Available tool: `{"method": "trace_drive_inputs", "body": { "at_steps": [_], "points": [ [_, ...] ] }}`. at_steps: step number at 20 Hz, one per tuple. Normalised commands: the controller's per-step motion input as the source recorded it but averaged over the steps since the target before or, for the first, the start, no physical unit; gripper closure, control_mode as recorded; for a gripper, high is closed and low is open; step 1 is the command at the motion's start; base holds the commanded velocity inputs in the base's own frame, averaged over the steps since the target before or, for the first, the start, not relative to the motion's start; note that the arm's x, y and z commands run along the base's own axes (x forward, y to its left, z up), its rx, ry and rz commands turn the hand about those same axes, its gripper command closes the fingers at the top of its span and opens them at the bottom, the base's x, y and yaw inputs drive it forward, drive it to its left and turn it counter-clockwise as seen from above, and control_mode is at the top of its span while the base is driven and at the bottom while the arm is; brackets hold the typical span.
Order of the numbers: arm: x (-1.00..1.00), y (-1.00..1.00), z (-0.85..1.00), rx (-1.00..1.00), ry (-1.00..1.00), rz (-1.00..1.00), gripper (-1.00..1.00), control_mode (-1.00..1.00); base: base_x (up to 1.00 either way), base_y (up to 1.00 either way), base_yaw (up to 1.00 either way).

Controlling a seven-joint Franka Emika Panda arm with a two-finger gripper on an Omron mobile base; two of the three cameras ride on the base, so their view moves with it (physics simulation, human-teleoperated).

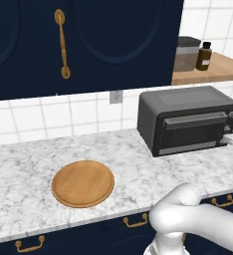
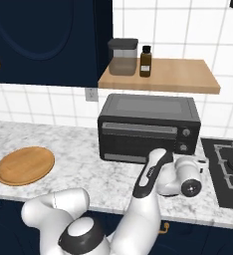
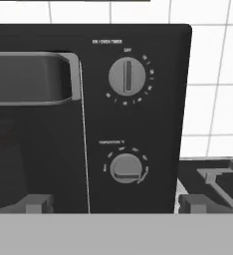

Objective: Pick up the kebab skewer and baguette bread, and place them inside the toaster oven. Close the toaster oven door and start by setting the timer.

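Gripper (image 2: 204,167) of mine hangs just in front of the toaster oven's right end, jaws spread wide and holding nothing; my two dark finger tips (image 3: 39,203) rise at the bottom of the hand view, well apart.

That toaster oven (image 2: 148,127) sits on the marble counter (image 1: 138,174) against the white tiled wall, a dark grey box. Its door (image 2: 138,137) stands upright and shut, with a grey bar handle (image 3: 34,77) across the top of the dark glass; what lies behind the glass I cannot make out. On the panel right of the door are two round grey knobs: the upper timer knob (image 3: 127,76) with its ridge standing vertical, ringed by small white marks too fine to read, and the lower temperature knob (image 3: 126,168) with its ridge lying level.

Just right of the oven, a black stove grate (image 2: 228,167) lies on the counter. Well to the oven's left rests a round wooden board (image 1: 82,183), bare on top. Above the oven a wooden shelf (image 2: 163,77) carries a grey lidded canister (image 2: 122,56), whose contents I cannot tell, and beside it a small brown bottle (image 2: 146,61) with a dark cap. Navy cabinets (image 1: 78,45) with a brass handle (image 1: 62,45) hang to the left, and navy drawers with brass pulls (image 1: 136,220) run under the counter edge.
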Motion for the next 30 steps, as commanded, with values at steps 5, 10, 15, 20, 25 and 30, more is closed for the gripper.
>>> {"method": "trace_drive_inputs", "body": {
  "at_steps": [5, 10, 15, 20, 25, 30],
  "points": [
    [0.01, 0.00, 0.01, 0.12, -0.02, 0.05, -1.00, -1.00, 0.00, 0.00, 0.00],
    [0.00, 0.00, 0.10, 0.16, -0.04, 0.04, -1.00, -1.00, 0.00, 0.00, 0.00],
    [0.03, 0.00, 0.20, 0.08, -0.08, 0.00, -1.00, -1.00, 0.00, 0.00, 0.00],
    [0.07, 0.07, 0.31, 0.03, -0.02, 0.00, -1.00, -1.00, 0.00, 0.00, 0.00],
    [0.00, 0.11, 0.38, 0.02, 0.00, 0.00, -1.00, -1.00, 0.00, 0.00, 0.00],
    [0.00, 0.00, 0.27, 0.12, 0.00, 0.00, -1.00, -1.00, 0.00, 0.00, 0.00]
  ]
}}
